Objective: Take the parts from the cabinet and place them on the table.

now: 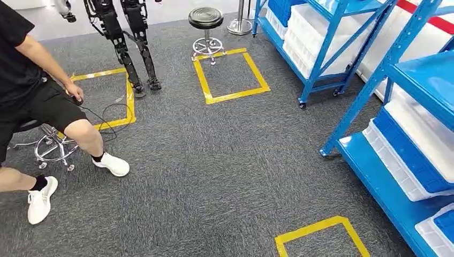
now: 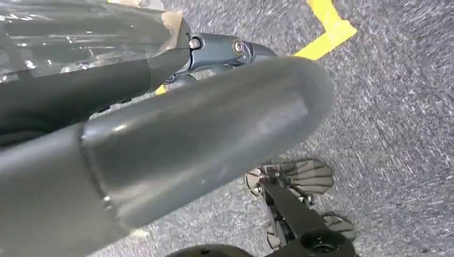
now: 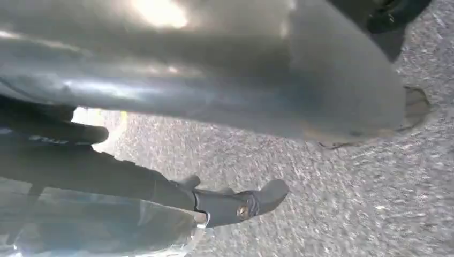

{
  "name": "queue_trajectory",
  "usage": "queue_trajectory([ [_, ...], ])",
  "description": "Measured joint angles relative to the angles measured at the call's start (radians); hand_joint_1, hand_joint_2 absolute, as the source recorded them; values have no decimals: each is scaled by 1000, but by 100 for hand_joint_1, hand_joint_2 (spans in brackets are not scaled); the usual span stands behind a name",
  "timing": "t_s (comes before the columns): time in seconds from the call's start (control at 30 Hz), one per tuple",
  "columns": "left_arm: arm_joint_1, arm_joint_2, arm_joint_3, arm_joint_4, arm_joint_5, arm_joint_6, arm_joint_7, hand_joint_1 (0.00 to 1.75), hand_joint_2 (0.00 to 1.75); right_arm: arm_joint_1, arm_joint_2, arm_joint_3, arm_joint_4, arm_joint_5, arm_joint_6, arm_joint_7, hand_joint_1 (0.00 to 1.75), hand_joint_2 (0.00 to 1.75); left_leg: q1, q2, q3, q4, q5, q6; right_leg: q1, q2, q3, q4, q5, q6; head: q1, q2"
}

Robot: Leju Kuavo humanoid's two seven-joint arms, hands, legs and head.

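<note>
The cabinet is a blue shelf rack (image 1: 412, 80) along the right side, and its lower shelves carry white bins with blue lids (image 1: 412, 155). No loose part can be made out in them from here. In the left wrist view my left hand (image 2: 160, 123) hangs over grey carpet, thick thumb and dark fingers (image 2: 219, 49) lying straight with nothing between them. In the right wrist view my right hand (image 3: 214, 80) hangs the same way. Bare carpet shows in the gap between its thumb and its dark fingers (image 3: 235, 206). A glossy film covers the backs of both hands.
A second blue rack (image 1: 321, 37) with white bins stands further back on the right. A person (image 1: 32, 91) sits on a stool at the left, a cable (image 1: 107, 115) trailing beside them. Another robot's legs (image 1: 128, 43) and a black stool (image 1: 206, 19) stand behind yellow tape squares (image 1: 230, 75).
</note>
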Motion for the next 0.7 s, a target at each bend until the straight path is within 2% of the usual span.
queue_trajectory([
  [0.03,2,0,-3,0,0,2,0,0,0,-2,0,0,0,0,0,0,0,0,-1,12,0,-3,1,5,1,-28,-23,45,-28,-5,4,0],
  [0.07,5,0,-4,0,-1,3,3,0,0,-6,0,0,0,0,0,0,0,0,-4,32,-1,-3,1,6,-4,-41,-66,130,-68,-10,6,0],
  [0.1,7,1,-4,0,-2,3,5,0,0,-7,1,0,0,0,0,0,0,0,-5,50,-2,-2,0,7,-8,-47,-105,206,-97,-11,5,0],
  [0.13,6,1,-5,0,-3,3,7,0,0,-7,2,0,0,0,0,0,0,0,-6,64,-4,-2,-1,7,-11,-50,-130,260,-113,-6,6,0],
  [0.17,5,1,-6,0,-5,2,9,0,0,-4,2,0,0,0,0,1,0,0,-6,77,-4,-2,-1,7,-14,-53,-134,270,-109,2,6,0],
  [0.2,4,0,-9,0,-8,2,9,0,0,-2,2,0,0,0,0,1,0,0,-5,89,-4,-2,-2,5,-18,-57,-111,232,-90,15,6,0],
  [0.23,4,0,-12,0,-11,1,10,0,0,-2,1,-1,0,0,0,2,0,0,-4,101,-2,-1,-4,2,-22,-65,-66,152,-59,28,7,0],
  [0.27,4,-1,-13,0,-12,1,10,0,0,-3,0,-1,0,0,-1,2,0,0,-3,112,1,0,-7,-3,-26,-87,-9,52,-28,39,6,0],
  [0.3,3,0,-14,0,-12,1,11,0,0,-5,0,-1,0,0,-1,2,0,0,-7,122,6,4,-11,-11,-27,-142,32,-24,-14,38,8,0],
  [0.33,4,1,-14,-1,-12,1,11,0,0,-8,3,-1,0,0,-1,2,0,0,-12,131,7,6,-19,-21,-15,-160,32,-23,-10,32,9,0],
  [0.37,2,1,-14,-1,-12,1,12,0,0,-9,3,-1,0,0,-1,2,0,0,-12,138,13,6,-21,-29,-16,-138,32,-22,-10,18,3,0],
  [0.43,-5,0,-15,-1,-12,1,12,0,0,-6,3,-1,0,0,-1,2,0,0,-4,159,24,2,-25,-39,-9,-117,23,-22,-12,7,3,0],
  [0.47,-7,-2,-15,-1,-12,1,12,0,0,-7,2,-1,0,0,-1,2,0,0,1,164,26,3,-30,-47,-15,-103,36,-26,-9,-4,5,0],
  [0.5,-9,-2,-16,-1,-12,1,13,0,0,-6,2,-1,0,0,-1,2,0,0,8,112,20,24,-48,-54,-22,-92,36,-28,-6,-9,1,0],
  [0.53,-9,-2,-16,-1,-12,1,12,0,0,-7,1,-1,0,0,-2,2,0,0,10,69,-1,74,-86,-53,-22,-84,36,-27,-2,-18,-1,0],
  [0.57,-7,-3,-16,-1,-12,1,13,0,0,-8,2,-2,0,0,-2,2,0,0,9,46,-36,152,-131,-53,-19,-73,35,-27,-1,-23,-1,0],
  [0.6,-4,-2,-16,-1,-12,1,14,0,0,-8,2,-2,0,0,-2,2,0,0,8,35,-80,244,-171,-53,-15,-58,34,-27,0,-28,-1,0],
  [0.63,-2,-2,-16,-1,-12,1,14,0,0,-8,3,-2,0,0,-2,2,0,0,8,31,-121,320,-192,-52,-10,-43,34,-26,0,-28,-1,0],
  [0.67,-1,-2,-16,-1,-12,1,14,0,0,-6,3,-2,0,0,-2,2,0,0,8,30,-139,343,-186,-50,-7,-29,35,-26,0,-28,0,0],
  [0.7,-1,-2,-16,-1,-12,1,14,0,0,-5,3,-2,0,0,-2,2,0,0,8,29,-135,316,-154,-45,-6,-15,37,-26,0,-28,0,0],
])
